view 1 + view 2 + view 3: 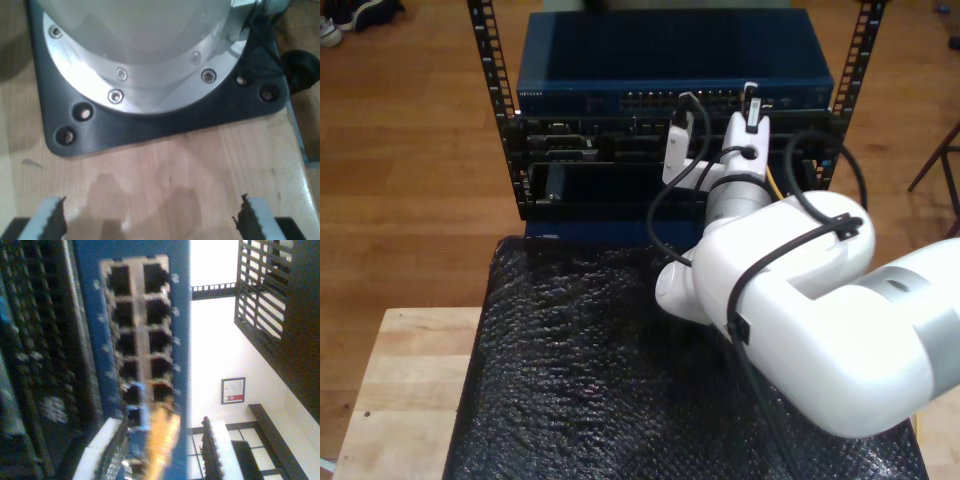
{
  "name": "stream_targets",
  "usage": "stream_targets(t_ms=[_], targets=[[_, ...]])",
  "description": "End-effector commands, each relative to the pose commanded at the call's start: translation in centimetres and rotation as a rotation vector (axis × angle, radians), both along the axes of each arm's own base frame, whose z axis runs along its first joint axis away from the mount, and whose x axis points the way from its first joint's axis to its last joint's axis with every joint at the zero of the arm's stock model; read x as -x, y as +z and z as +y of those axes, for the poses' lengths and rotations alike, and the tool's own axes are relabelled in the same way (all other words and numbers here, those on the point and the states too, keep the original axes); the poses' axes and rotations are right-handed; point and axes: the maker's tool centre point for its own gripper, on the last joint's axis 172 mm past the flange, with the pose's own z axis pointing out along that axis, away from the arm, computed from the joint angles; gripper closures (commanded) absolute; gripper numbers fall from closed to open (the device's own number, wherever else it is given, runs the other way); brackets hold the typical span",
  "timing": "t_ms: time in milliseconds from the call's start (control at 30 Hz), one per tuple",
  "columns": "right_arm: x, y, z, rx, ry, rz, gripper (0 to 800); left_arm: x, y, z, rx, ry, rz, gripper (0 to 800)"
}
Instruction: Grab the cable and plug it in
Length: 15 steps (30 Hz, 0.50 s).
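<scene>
Second gripper [160,450] at the blue switch [90,315] in the rack [500,110], jaws open around the cable [162,437], plug at a port [161,390]; seated or not is unclear. First gripper [150,217] spread over a wooden table [175,160] by an arm base [165,120].

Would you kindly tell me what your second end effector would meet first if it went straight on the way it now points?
Most likely the blue switch: my second end effector has let go of the cable with its plug right at the port block. Depth is unclear, so I cannot tell whether it already touches.
</scene>
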Motion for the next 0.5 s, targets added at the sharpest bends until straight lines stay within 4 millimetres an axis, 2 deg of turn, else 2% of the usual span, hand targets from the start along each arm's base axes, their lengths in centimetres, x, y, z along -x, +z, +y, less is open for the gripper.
stream_targets(t_ms=[267, 500], targets=[[2.4, 1.5, 0.3, 0.013, 0.028, 0.02, 366, 0.0, 0.0, 0.0, 0.0, 0.0, 0.0, 0], [4.6, 1.8, -0.7, 0.02, 0.045, 0.083, 335, 0.0, 0.0, 0.0, 0.0, 0.0, 0.0, 0]])
